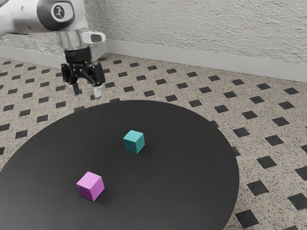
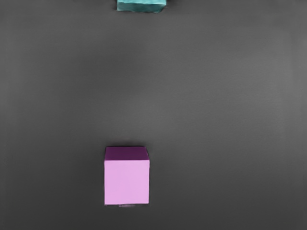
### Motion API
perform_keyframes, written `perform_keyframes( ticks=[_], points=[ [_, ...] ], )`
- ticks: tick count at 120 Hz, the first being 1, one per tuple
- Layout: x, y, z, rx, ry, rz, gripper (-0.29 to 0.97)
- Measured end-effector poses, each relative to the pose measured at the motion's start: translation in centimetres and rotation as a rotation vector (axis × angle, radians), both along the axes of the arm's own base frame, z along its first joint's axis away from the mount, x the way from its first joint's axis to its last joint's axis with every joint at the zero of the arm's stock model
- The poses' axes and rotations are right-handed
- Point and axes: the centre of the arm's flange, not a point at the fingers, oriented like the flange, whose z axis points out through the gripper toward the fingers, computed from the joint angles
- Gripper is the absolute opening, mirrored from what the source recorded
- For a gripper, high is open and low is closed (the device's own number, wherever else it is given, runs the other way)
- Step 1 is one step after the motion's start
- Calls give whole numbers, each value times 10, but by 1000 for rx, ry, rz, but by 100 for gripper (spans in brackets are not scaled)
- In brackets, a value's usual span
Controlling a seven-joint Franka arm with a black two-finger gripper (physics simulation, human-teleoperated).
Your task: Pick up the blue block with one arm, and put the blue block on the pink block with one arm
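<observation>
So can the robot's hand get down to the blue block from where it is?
Probably yes. The gripper hangs open and empty above the edge of the table. The blue block stands alone with bare tabletop all round it, and the pink block sits well apart, out of the way.

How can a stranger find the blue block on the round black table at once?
Look at the round black table. Two small cubes stand apart on it. The teal-blue cube lies nearer the wall, beyond the pink cube; its colour alone sets it apart.
</observation>
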Motion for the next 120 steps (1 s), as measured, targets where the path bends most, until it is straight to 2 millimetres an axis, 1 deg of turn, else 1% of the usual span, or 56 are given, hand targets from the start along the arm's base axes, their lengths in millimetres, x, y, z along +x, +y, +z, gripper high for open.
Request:
perform_keyframes(
  ticks=[4, 10, 14, 16, 19, 29, 39, 47, 51, 56, 65, 69, 79, 85, 97, 104, 112, 120],
  points=[
    [0, 0, 12, 2, -35, -1, 68],
    [1, 1, 20, 4, -64, 0, 68],
    [7, 2, 14, 3, -63, 0, 68],
    [11, 3, 7, 3, -59, 1, 68],
    [21, 5, -8, 7, -47, 3, 68],
    [58, 9, -79, 12, 0, 4, 68],
    [84, 8, -138, 15, 9, -4, 68],
    [99, 7, -177, 25, -2, -20, 68],
    [102, 2, -193, 31, -8, -39, 68],
    [103, -7, -208, 38, -19, -66, 68],
    [104, -23, -225, 41, -43, -108, 68],
    [103, -27, -236, 40, -47, -119, 68],
    [106, -30, -261, 37, -57, -126, 68],
    [111, -31, -272, 34, -65, -123, 68],
    [128, -34, -286, 27, -91, -105, 68],
    [136, -33, -285, 35, -103, -89, 68],
    [139, -31, -284, 45, -104, -73, 68],
    [138, -31, -291, 54, -91, -63, 68]
  ],
)
